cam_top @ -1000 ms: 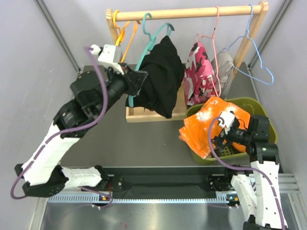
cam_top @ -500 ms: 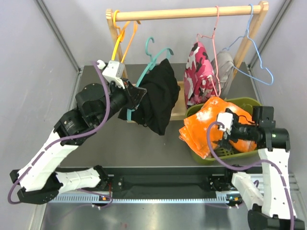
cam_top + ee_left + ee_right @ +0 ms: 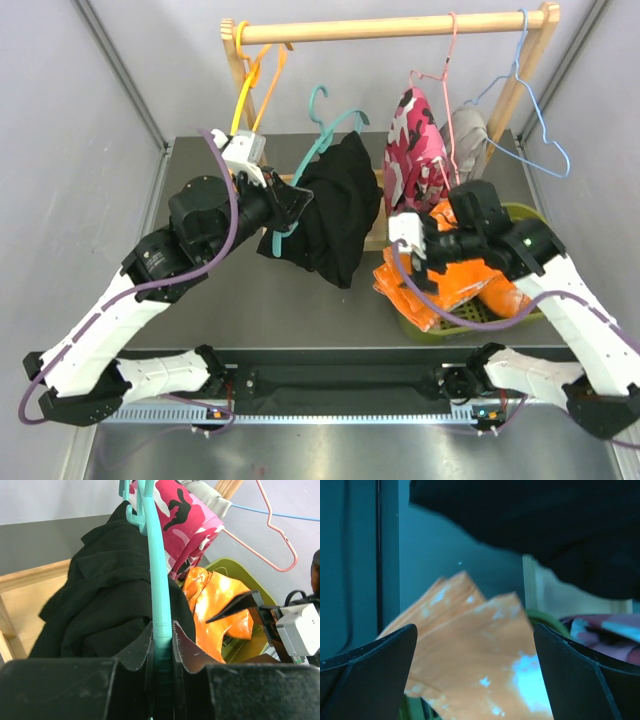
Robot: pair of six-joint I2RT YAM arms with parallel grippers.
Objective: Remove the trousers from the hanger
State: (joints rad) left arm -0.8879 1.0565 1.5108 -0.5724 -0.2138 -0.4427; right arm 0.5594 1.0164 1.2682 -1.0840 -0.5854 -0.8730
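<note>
Broadly, the grey bench (image 3: 300, 310) carries a wooden rack (image 3: 390, 27) along its 12 o'clock edge. The black trousers (image 3: 335, 215) sit near the bench's centre, draped over a teal hanger (image 3: 159, 580). The hanger's long axis slants from its hook at 12 o'clock down toward 7 o'clock, and the hook shows below the rail, apart from it. The cloth's lowest fold points to 6 o'clock.

The left tool (image 3: 161, 630) is pressed together on the hanger's lower bar, pinching it.

At 4 o'clock a green basket (image 3: 430, 328) holds the orange trousers (image 3: 405, 285), which spill over its rim toward 9 o'clock. The right tool (image 3: 474, 630) hovers over them, fingers spread wide and gripping nothing.

The pink camouflage trousers (image 3: 412, 150) hang from the rail at 1 o'clock, long axis vertical. The grey trousers (image 3: 468, 135) hang just beside them at 2 o'clock.
</note>
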